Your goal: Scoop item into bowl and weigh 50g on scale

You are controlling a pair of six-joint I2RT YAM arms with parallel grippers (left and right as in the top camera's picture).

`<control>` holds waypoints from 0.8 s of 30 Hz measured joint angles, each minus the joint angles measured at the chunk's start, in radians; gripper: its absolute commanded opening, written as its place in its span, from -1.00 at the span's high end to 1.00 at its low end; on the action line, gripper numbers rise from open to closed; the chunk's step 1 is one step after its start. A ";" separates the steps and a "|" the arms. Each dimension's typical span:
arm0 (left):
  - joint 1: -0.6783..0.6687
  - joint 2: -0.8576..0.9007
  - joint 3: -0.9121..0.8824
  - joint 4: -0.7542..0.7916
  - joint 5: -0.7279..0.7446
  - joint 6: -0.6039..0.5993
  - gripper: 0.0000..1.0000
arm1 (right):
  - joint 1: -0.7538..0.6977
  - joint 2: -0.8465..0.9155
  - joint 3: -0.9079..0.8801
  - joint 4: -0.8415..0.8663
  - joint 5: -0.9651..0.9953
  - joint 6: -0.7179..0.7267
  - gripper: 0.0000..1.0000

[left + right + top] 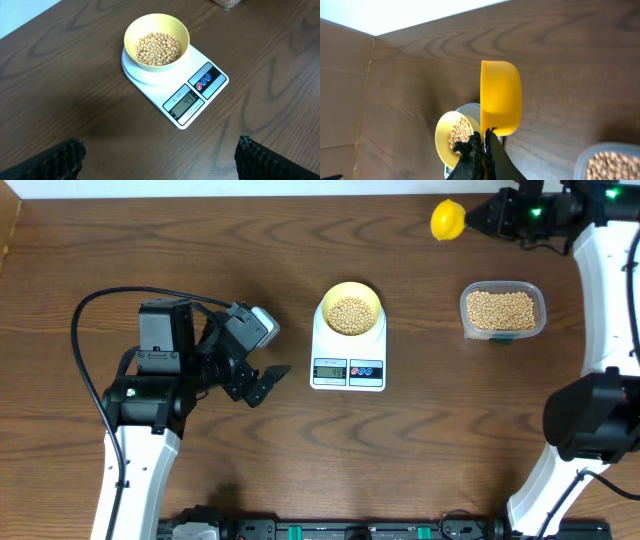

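Two arms held apart, beans in the bowl on the scale.
Many tan beans (157, 48) lie in the pale yellow-green bowl (155, 22), which sits on the round platform of the white digital scale (192, 102) at mid-table; its display digits are too small to read surely. The left gripper (160, 162) hangs just left of the scale over the wooden table (150, 250), jaws spread wide and holding nothing. The right gripper (484, 142) is near the far right corner, fingers pinched tight on the handle of a yellow scoop (501, 97), apart from the clear plastic tub (503, 285) of more beans standing right of the scale.
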State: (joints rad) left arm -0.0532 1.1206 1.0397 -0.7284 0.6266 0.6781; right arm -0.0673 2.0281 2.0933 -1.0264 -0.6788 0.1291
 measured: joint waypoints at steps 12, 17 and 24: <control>0.000 0.000 0.000 0.000 0.000 0.000 -0.95 | 0.173 0.000 0.000 -0.079 0.272 -0.021 0.98; 0.000 0.000 0.000 0.000 0.000 0.000 -0.95 | 0.073 0.000 0.002 -0.265 0.315 -0.002 0.98; 0.000 0.000 0.000 -0.001 0.000 0.000 -0.95 | -0.004 0.000 0.002 -0.359 0.366 -0.017 0.98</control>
State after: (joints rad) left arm -0.0532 1.1206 1.0397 -0.7292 0.6266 0.6781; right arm -0.0711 2.0281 2.0953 -1.3849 -0.3130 0.1123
